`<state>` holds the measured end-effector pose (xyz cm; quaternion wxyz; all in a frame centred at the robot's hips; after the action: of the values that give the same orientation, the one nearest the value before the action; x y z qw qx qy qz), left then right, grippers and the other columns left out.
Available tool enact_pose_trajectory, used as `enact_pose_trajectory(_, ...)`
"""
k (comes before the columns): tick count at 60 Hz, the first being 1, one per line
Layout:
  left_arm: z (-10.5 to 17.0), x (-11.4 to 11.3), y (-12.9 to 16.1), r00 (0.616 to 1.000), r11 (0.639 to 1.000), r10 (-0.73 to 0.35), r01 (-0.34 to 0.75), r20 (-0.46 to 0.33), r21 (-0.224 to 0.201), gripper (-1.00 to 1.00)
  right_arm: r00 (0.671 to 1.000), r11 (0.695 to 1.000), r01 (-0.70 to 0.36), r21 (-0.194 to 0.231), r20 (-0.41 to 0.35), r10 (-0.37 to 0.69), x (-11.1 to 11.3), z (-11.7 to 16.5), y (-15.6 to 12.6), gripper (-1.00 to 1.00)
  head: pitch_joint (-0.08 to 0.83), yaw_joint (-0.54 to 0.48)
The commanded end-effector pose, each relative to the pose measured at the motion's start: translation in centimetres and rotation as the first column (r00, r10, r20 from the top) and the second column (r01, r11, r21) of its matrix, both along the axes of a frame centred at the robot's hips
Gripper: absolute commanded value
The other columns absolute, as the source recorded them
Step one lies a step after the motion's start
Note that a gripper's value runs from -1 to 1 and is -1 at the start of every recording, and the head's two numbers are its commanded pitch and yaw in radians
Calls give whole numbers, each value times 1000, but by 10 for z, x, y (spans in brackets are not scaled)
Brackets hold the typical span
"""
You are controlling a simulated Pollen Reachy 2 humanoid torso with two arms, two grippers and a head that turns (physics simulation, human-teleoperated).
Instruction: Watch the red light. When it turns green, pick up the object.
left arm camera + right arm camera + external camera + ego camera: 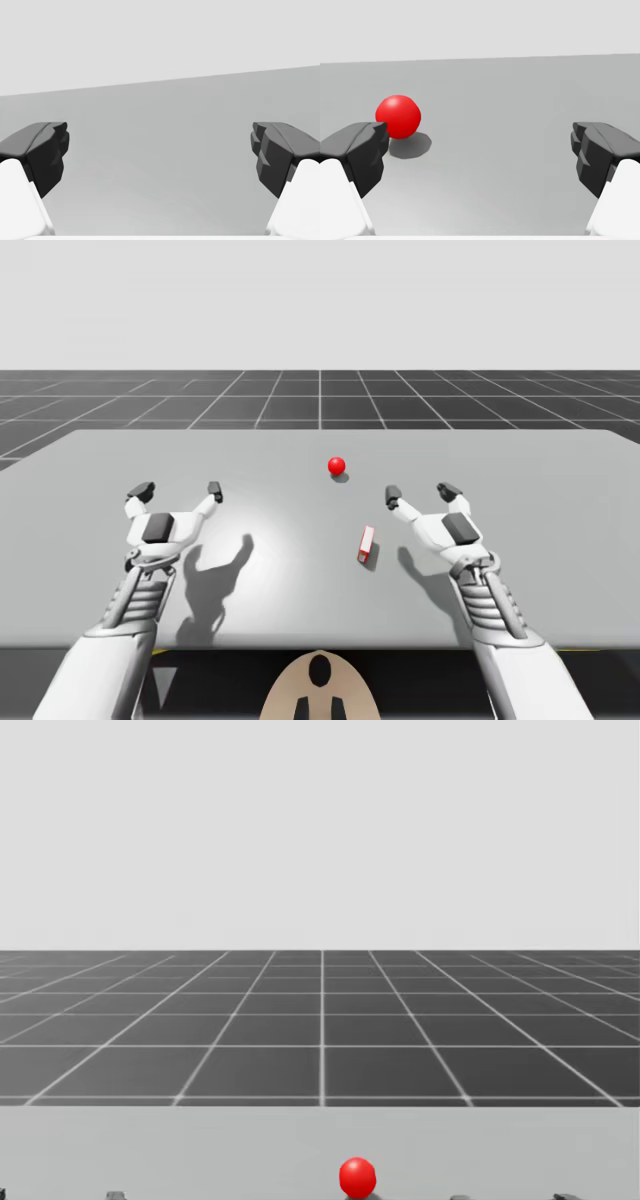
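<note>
Glowing red — light (336, 466) | small red box (366, 544) untouched | left gripper (180, 490), right gripper (420, 492) spread

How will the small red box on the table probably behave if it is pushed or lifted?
The small red box looks flat-sided and rigid, so it should slide rather than roll. It is slim, so a sideways push may tip or turn it. It seems small beside my right claw, so probably light.

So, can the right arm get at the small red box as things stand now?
Probably yes: the small red box lies on the table close beside my open right gripper, with nothing between them. The light is red, though.
</note>
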<state>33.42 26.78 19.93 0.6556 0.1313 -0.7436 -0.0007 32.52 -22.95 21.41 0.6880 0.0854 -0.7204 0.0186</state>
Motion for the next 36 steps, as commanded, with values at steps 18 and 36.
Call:
enact_pose_trajectory(18,0,0,5,999,999,31,-31,28,9,-1000,999,998,42,56,-13,-41,-1,-2,6,-1000,149,-5)
enact_pose_trajectory(36,2,-2,6,999,999,22,-23,37,22,-1000,999,997,52,52,-4,-52,-1,-1,8,-1000,392,-36)
